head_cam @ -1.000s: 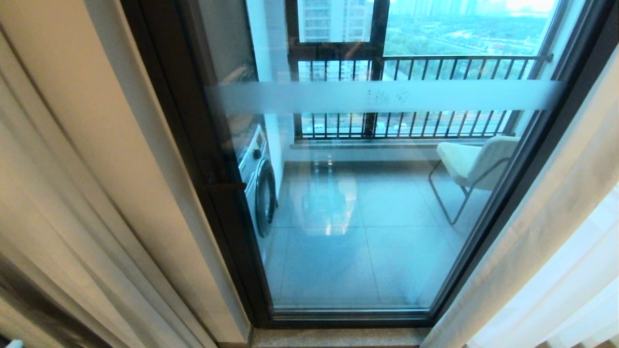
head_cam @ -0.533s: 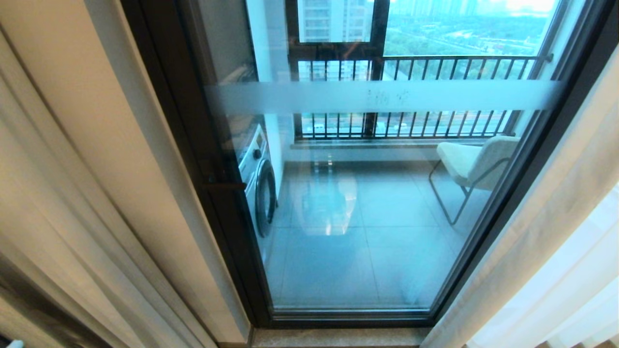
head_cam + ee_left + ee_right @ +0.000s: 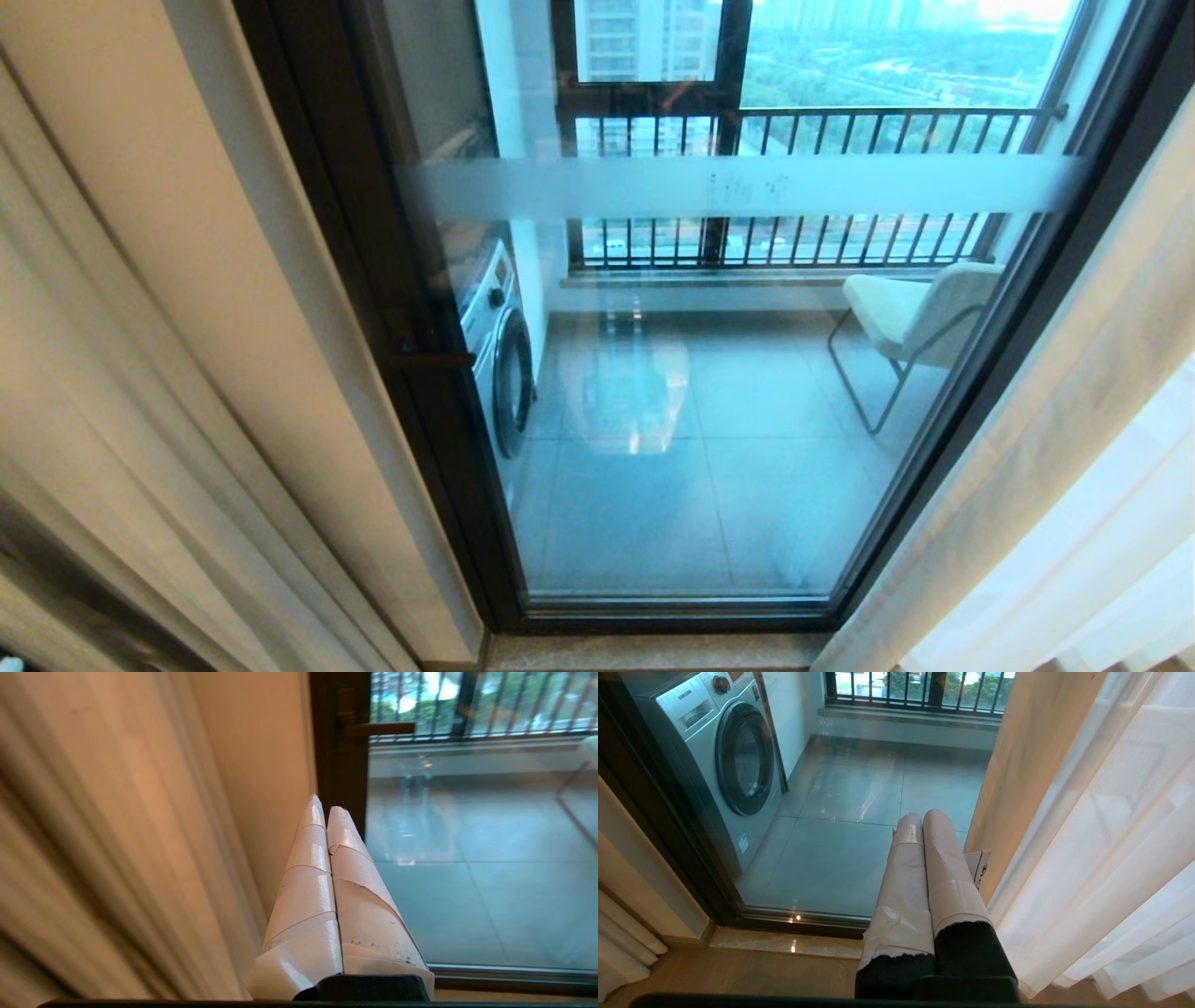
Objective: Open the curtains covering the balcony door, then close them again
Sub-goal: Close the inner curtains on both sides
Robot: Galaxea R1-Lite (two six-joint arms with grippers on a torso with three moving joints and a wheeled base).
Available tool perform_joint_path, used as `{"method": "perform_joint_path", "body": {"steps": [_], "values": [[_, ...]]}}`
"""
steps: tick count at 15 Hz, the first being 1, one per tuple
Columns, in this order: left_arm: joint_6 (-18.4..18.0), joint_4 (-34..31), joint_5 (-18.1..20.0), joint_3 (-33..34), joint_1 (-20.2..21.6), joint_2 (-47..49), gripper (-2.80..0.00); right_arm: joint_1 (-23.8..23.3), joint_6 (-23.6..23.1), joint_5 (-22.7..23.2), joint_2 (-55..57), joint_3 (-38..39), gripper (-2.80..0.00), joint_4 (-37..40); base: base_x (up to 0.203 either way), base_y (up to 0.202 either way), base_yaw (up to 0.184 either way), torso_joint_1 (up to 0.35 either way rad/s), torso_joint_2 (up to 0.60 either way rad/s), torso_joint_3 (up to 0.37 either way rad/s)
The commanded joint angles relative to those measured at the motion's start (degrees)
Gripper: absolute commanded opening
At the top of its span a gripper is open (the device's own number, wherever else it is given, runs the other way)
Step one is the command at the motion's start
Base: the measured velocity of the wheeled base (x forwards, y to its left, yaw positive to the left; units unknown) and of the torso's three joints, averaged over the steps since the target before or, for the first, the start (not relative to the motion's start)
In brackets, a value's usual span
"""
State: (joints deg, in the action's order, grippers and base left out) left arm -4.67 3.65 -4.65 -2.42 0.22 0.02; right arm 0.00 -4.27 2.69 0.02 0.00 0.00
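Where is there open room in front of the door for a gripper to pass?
Open: before the door glass, between the left drape and right drape. Crowded: the right side, where the sheer curtain bunches beside the right gripper.

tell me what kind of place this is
Most likely a high-rise flat, seen from indoors at a balcony door. Beyond the glass stand a washing machine, a chair and a railing over city blocks; curtains hang beside it.
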Motion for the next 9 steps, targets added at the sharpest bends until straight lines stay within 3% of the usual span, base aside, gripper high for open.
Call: {"method": "perform_joint_path", "body": {"steps": [1,6,9], "values": [[0.0,-2.6,-2.0,-2.5,0.0,0.0,-2.80,0.0,0.0,0.0,0.0,0.0,-2.80,0.0,0.000,0.000,0.000,0.000,0.00,0.000],[3.1,-6.6,-2.5,-6.5,0.0,0.0,-2.80,0.0,0.0,0.0,0.0,0.0,-2.80,0.0,0.000,0.000,0.000,0.000,0.00,0.000],[5.0,-13.7,-2.3,-11.6,0.0,0.0,-2.80,0.0,0.0,0.0,0.0,0.0,-2.80,0.0,0.000,0.000,0.000,0.000,0.00,0.000]]}}
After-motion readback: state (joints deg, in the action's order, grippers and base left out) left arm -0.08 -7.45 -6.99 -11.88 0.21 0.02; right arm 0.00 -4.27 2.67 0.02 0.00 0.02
